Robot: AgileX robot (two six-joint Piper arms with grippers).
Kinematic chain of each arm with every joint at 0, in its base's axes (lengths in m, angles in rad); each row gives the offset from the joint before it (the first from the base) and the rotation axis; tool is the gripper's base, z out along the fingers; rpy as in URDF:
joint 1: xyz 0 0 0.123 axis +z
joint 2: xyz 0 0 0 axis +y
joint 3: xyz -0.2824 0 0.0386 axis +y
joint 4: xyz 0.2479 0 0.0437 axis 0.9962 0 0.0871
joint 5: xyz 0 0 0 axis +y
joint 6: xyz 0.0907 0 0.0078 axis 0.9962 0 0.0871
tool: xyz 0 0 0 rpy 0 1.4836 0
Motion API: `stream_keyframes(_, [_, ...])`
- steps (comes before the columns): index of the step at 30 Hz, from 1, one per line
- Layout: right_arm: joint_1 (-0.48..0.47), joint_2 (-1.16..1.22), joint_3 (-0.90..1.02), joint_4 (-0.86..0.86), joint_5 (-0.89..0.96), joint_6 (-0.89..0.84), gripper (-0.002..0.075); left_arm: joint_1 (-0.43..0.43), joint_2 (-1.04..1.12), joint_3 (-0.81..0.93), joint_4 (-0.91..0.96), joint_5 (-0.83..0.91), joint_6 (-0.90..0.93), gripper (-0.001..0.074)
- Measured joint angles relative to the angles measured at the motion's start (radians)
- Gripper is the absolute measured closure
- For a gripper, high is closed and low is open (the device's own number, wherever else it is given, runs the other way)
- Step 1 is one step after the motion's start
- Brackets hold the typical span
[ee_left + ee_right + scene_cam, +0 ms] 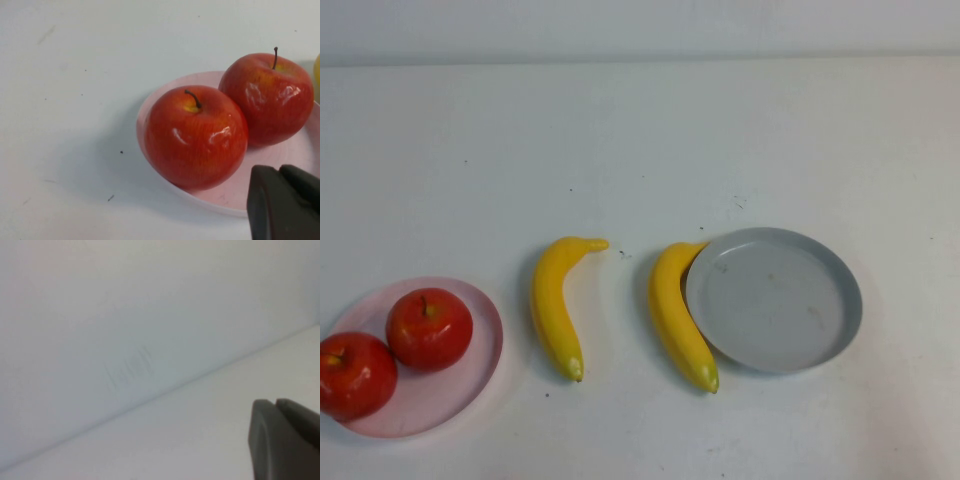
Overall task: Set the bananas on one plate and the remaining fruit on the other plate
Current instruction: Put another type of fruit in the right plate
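Two red apples (429,328) (353,374) sit side by side on the pale pink plate (470,385) at the front left. Two yellow bananas lie on the table: one (555,305) in the middle, the other (678,318) against the left rim of the grey plate (775,300), which holds nothing. Neither gripper shows in the high view. In the left wrist view my left gripper (280,172) is shut and empty, just beside the pink plate (150,107) and close to the two apples (196,137) (267,97). In the right wrist view my right gripper (276,404) is shut and empty.
The white table (640,150) stretches back to a pale wall (640,25). The right wrist view shows only the bare table (200,440) and wall (125,315). A yellow sliver of banana (317,70) shows at the left wrist view's edge.
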Motion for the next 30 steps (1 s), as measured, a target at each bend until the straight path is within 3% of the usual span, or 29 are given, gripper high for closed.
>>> stream_keyframes(5, [0.0, 0.0, -0.006, 0.087, 0.003, 0.004, 0.0744, 0.0, 0.0, 0.0, 0.0, 0.0, -0.001, 0.0738])
stream_keyframes(9, [-0.001, 0.091, -0.121, 0.169, 0.239, 0.004, 0.0744, 0.0, 0.0, 0.0, 0.0, 0.0, -0.001, 0.0738])
stream_keyframes(17, [-0.001, 0.537, -0.462, 0.086, 0.723, -0.056, 0.0744, 0.0, 0.0, 0.0, 0.0, 0.0, -0.001, 0.0738])
stream_keyframes(26, [0.001, 0.914, -0.726, 0.064, 0.869, -0.178, 0.0744, 0.0, 0.0, 0.0, 0.0, 0.0, -0.001, 0.0738])
stream_keyframes(30, [0.057, 1.06, -0.817, 0.046, 0.879, -0.198, 0.0743, 0.0, 0.0, 0.0, 0.0, 0.0, -0.001, 0.0738])
